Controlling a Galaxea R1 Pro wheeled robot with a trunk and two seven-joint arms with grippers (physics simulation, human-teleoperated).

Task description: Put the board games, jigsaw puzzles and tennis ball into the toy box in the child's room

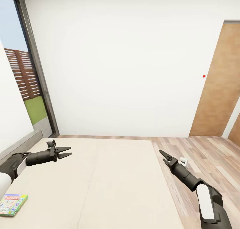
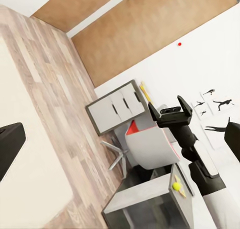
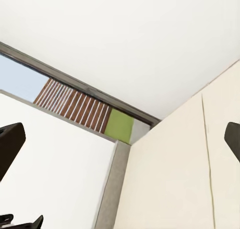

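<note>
A board game (image 1: 12,204) lies flat on the bed (image 1: 110,182) at about eight o'clock in my head view, near the mattress's left edge; its corner is cut off by the frame, and its cover is pale and many-coloured, with lettering too small for me to read; I can make out just this one game on the bed from here.

In my left wrist view the table (image 2: 150,194) stands far off by the wall, partly hidden behind my own right arm; a small yellow-green ball (image 2: 176,186) sits on its top, and beside it a thin yellowish flat thing that I cannot identify; a grey chair (image 2: 150,146) stands near the table, and a set of white drawers (image 2: 116,109) beyond it.

My left gripper (image 1: 66,152) reaches out level at about nine o'clock, hovering over the mattress well apart from the game, its two fingers spread and holding nothing; my right gripper (image 1: 164,154) stretches forward at about four o'clock, over the bed's right edge where the wood floor (image 1: 206,155) begins; its fingers are apart too, their dark tips at opposite sides of my right wrist view, nothing between them.

A window (image 1: 23,82) stands at ten o'clock; a wooden door (image 1: 220,85) at two o'clock.
</note>
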